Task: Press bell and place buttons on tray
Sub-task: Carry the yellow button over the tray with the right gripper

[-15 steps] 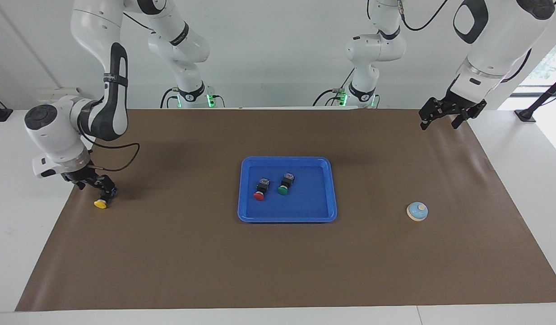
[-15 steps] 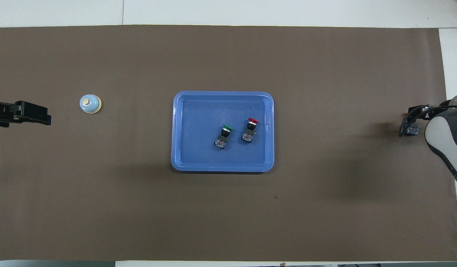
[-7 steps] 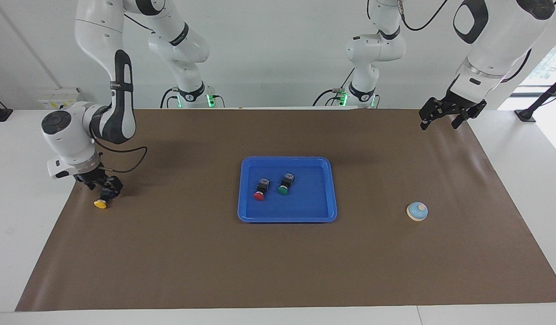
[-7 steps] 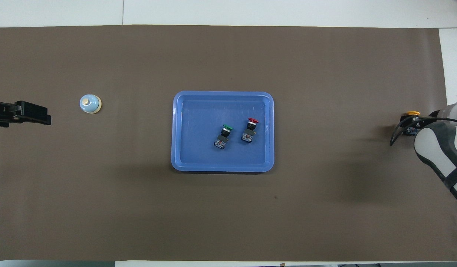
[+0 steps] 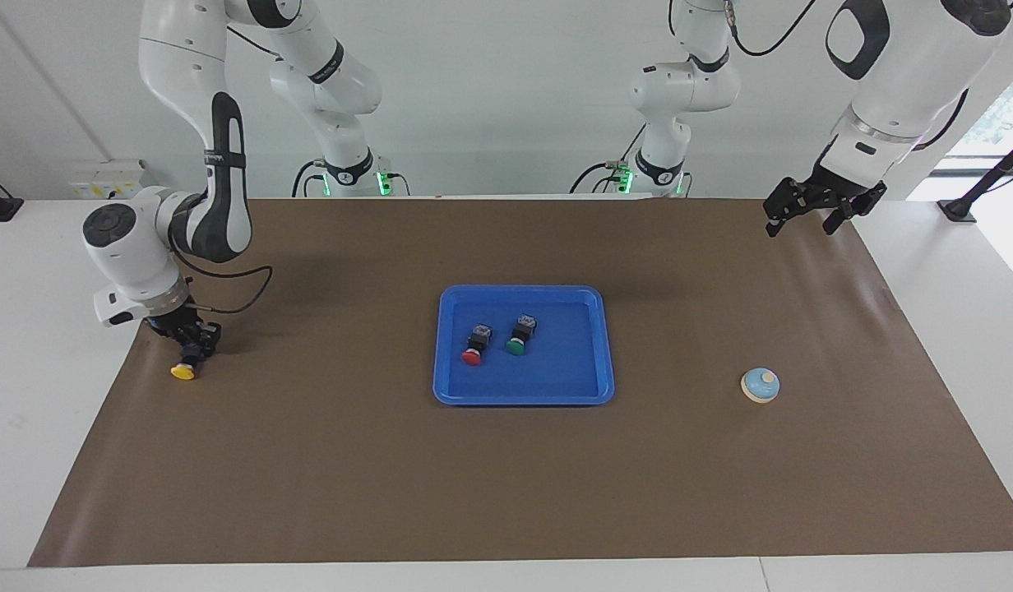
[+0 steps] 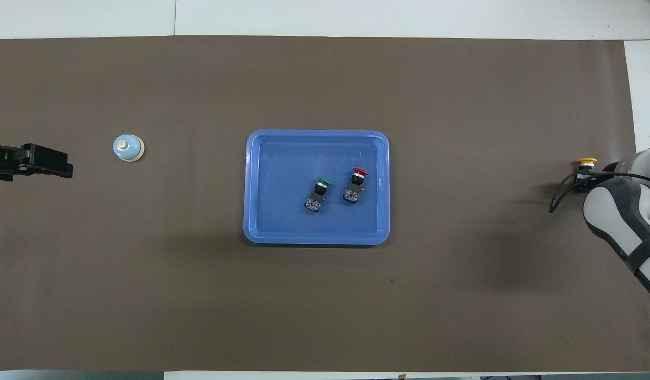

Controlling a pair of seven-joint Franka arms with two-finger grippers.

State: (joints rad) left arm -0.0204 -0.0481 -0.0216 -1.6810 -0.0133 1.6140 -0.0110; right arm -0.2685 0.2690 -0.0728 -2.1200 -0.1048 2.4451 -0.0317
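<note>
The small yellow-capped switch with a black boxy body (image 5: 186, 364) lies on its side on the brown paper table cover (image 5: 506, 485), at the right arm's end of the table and well apart from the large bright-blue rectangular plastic tray (image 5: 605, 345). Its long axis runs from body to cap, with the yellow cap pointing away from the robots and the body end nearer to them. The body is clamped between the closed fingers of the right gripper (image 5: 191, 342), which is down at the table over it. The step in hand is judged to be the pickup of this last button (the red-capped switch (image 5: 475, 345) and the green-capped switch (image 5: 520, 336) already lie in the tray, caps likewise pointing away from the robots). It is best done by lifting straight up before any sideways travel, so the cap is not dragged, and by setting the switch down on bare tray floor beside the other two. The left gripper (image 5: 807, 215) is held with fingers spread, waiting above its own end of the table, with the small light-blue domed bell with a cream knob (image 5: 760, 385) on the table at that end.
</note>
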